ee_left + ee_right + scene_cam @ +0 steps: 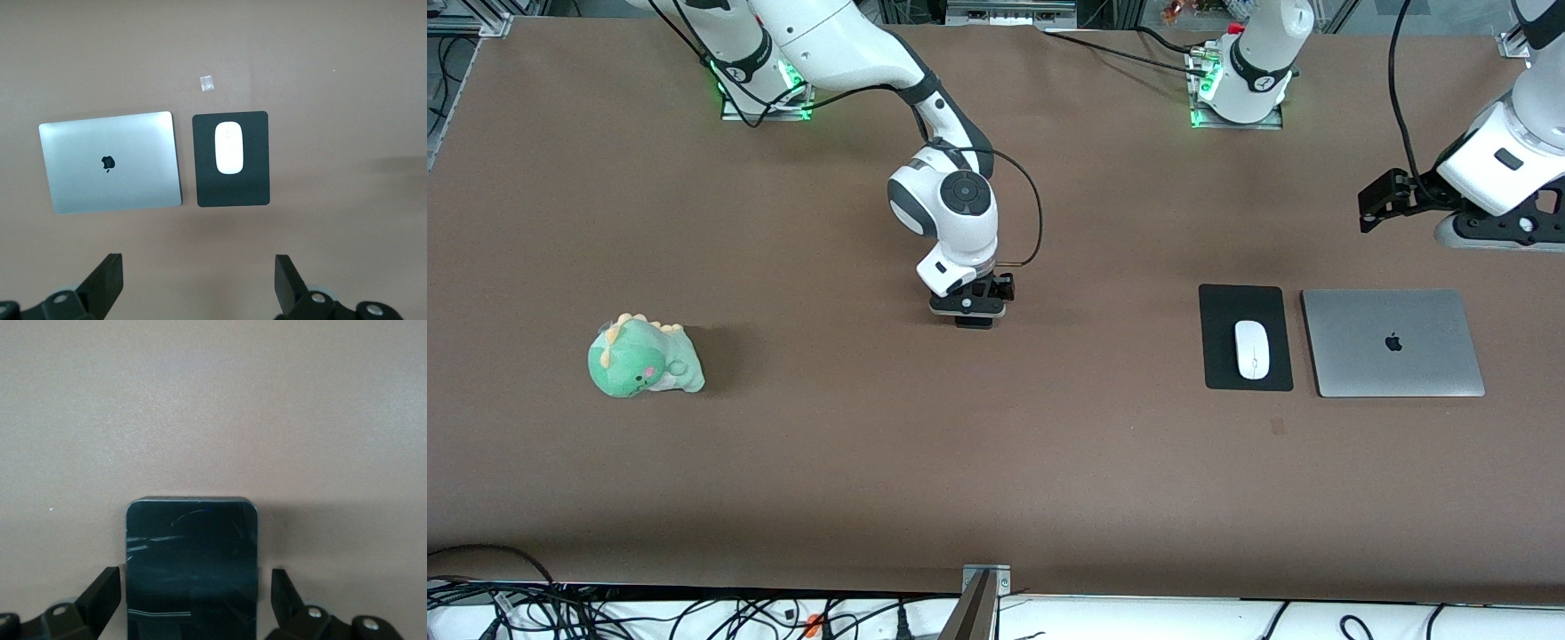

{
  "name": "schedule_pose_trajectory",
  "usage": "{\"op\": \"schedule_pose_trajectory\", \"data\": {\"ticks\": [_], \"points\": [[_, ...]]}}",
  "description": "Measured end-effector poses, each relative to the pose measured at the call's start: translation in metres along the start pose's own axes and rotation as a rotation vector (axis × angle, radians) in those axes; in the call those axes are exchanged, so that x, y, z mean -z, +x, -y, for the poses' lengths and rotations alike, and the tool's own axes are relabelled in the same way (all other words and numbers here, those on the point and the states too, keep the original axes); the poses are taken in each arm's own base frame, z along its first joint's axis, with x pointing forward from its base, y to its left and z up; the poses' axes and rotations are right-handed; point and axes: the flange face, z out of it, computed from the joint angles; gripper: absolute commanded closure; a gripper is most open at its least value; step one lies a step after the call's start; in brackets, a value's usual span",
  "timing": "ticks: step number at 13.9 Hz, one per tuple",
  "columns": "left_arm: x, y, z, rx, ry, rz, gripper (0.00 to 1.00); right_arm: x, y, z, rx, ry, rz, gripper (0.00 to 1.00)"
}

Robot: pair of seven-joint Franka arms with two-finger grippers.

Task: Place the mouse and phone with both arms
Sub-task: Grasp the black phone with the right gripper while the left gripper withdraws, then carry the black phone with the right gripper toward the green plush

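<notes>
The white mouse (1251, 348) lies on a black mouse pad (1221, 307) toward the left arm's end of the table; it also shows in the left wrist view (229, 148). The black phone (192, 567) lies flat on the table mid-table. My right gripper (971, 313) is low over the phone and open, with one finger (103, 590) on each side of it and a gap at each. In the front view the phone is mostly hidden under that gripper. My left gripper (1368, 209) is open and empty, up over bare table close to the laptop, and it is moving.
A closed silver laptop (1392, 342) lies beside the mouse pad, toward the left arm's end. A green dinosaur plush (643, 357) sits toward the right arm's end. A small clear scrap (207, 83) lies on the table near the pad, nearer the front camera.
</notes>
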Motion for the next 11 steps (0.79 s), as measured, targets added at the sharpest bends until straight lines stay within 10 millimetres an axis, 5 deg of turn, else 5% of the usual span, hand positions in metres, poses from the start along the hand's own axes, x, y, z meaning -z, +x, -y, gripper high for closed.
{"op": "schedule_pose_trajectory", "data": {"ticks": [2,5,9,11], "points": [[-0.0004,-0.0007,-0.0027,-0.005,0.000,0.006,0.00,-0.0010,0.0011,0.0014,0.000,0.003,-0.003,0.00],[-0.0005,-0.0007,-0.0006,-0.001,0.000,0.006,0.00,-0.0088,-0.0007,0.0010,0.011,-0.008,-0.003,0.16],[-0.0003,-0.0007,-0.0006,-0.001,0.000,0.006,0.00,-0.0044,0.0032,0.0027,0.023,-0.006,-0.018,0.79],[-0.0002,-0.0007,-0.0008,-0.002,0.000,0.006,0.00,-0.0052,0.0048,0.0018,0.024,-0.007,-0.020,0.91]]}}
